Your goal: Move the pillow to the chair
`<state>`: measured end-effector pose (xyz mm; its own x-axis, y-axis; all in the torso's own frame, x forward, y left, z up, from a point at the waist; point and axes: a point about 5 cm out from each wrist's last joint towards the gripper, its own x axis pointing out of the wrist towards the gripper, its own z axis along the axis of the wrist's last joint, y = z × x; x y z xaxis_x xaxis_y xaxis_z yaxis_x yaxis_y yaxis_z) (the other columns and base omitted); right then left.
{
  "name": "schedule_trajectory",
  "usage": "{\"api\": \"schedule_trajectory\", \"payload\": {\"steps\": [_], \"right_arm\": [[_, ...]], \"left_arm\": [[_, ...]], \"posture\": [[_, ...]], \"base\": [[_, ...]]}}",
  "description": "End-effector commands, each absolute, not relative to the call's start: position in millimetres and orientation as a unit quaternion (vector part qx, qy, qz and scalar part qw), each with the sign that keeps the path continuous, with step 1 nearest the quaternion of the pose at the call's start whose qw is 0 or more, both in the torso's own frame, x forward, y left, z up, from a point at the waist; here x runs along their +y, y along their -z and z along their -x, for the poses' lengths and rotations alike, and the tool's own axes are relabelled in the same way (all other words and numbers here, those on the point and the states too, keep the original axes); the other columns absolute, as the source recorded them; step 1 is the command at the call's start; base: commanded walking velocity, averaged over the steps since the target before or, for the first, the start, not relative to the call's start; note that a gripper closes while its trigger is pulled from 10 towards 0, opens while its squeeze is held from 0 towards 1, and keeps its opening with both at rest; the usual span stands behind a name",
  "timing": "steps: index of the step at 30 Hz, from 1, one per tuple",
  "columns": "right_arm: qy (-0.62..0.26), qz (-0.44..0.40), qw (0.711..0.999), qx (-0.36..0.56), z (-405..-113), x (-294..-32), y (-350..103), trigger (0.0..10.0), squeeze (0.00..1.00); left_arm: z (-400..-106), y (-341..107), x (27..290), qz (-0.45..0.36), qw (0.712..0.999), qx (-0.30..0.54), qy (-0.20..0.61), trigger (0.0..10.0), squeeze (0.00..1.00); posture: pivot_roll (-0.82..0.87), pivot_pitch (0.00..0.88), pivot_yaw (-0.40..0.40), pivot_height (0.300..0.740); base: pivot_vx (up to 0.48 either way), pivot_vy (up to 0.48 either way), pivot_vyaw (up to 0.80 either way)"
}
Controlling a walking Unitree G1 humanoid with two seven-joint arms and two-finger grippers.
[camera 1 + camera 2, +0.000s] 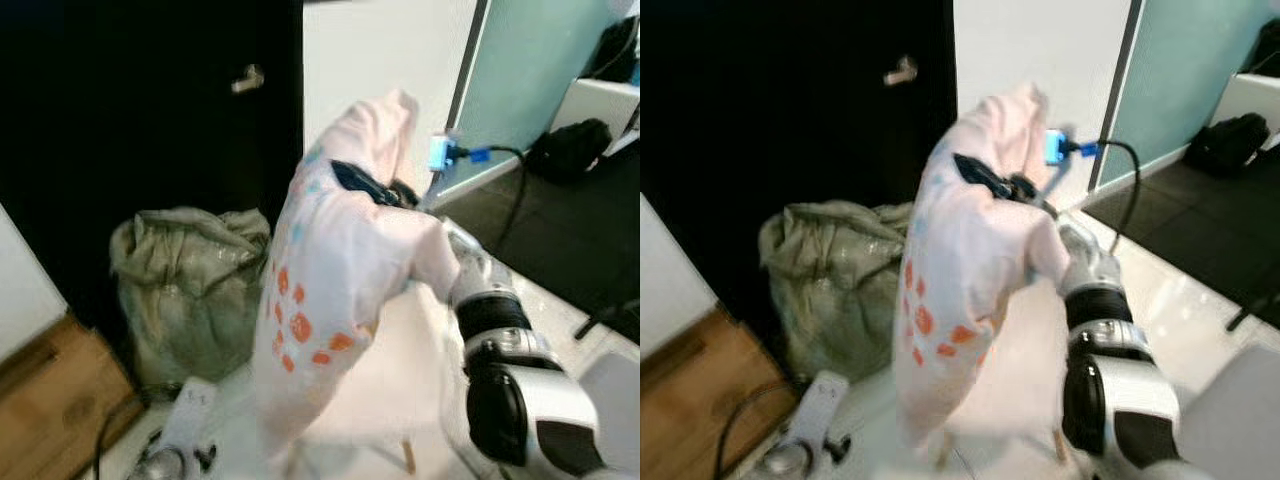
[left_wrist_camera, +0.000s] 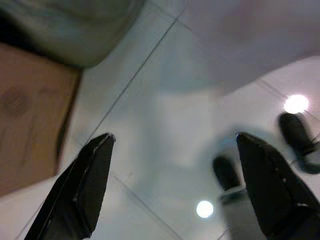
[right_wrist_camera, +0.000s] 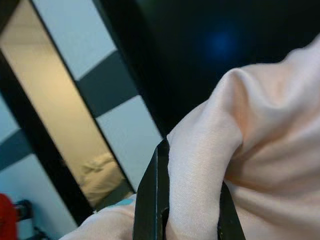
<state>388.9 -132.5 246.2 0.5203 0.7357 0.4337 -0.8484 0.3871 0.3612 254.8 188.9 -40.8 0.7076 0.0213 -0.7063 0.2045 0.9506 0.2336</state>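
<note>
Pillow: the pale pink pillow [image 1: 340, 270] with orange flower prints is hanging in the air, drooping from its upper part, above a white chair [image 1: 385, 395].
Right gripper: the right gripper [image 3: 182, 210] is reaching forward at chest height with its jaws clamping a fold of the pillow's fabric between them; the cloth is bulging out past both fingers [image 3: 150, 200].
Left gripper: the left gripper [image 2: 175, 185] is hanging low over the glossy white floor [image 2: 165, 100], jaws standing wide apart and gripping nothing.
Surroundings: a grey-green sack [image 1: 190, 280] is sitting beside the pillow against a dark door [image 1: 130, 110].
</note>
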Motion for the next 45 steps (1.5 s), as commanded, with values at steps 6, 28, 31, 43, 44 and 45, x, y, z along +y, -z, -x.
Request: {"api": "schedule_trajectory", "payload": {"steps": [6,28,31,43,44,45], "right_arm": [[-0.458,-0.253,0.847,-0.098,-393,-121,-248,10.0,0.0],[-0.358,-0.228,0.903,-0.069,-402,-142,-235,10.0,0.0],[-0.33,-0.226,0.914,-0.072,-404,-149,-236,10.0,0.0],[-0.167,-0.163,0.972,0.012,-411,-179,-210,10.0,0.0],[-0.146,-0.147,0.977,0.042,-409,-183,-200,10.0,0.0],[-0.133,-0.137,0.98,0.061,-408,-185,-193,10.0,0.0]], "left_arm": [[-237,52,196,-0.154,0.904,0.397,0.041,10.0,0.0],[-231,56,198,-0.145,0.901,0.407,0.041,10.0,0.0],[-232,56,196,-0.145,0.902,0.405,0.041,10.0,0.0],[-234,55,194,-0.147,0.903,0.402,0.043,10.0,0.0],[-234,55,195,-0.146,0.903,0.402,0.042,10.0,0.0],[-234,54,195,-0.146,0.903,0.402,0.042,10.0,0.0]], "posture": [[-0.08,0.049,-0.027,0.74],[-0.08,0.062,-0.023,0.74],[-0.08,0.061,-0.025,0.74],[-0.08,0.063,-0.025,0.74],[-0.08,0.063,-0.026,0.74],[-0.08,0.063,-0.026,0.74]], "base": [[0.48,0.0,0.0],[0.0,-0.298,0.0],[0.0,-0.459,0.0],[0.0,-0.162,0.0],[0.0,-0.292,0.0],[0.0,-0.292,0.0]]}}
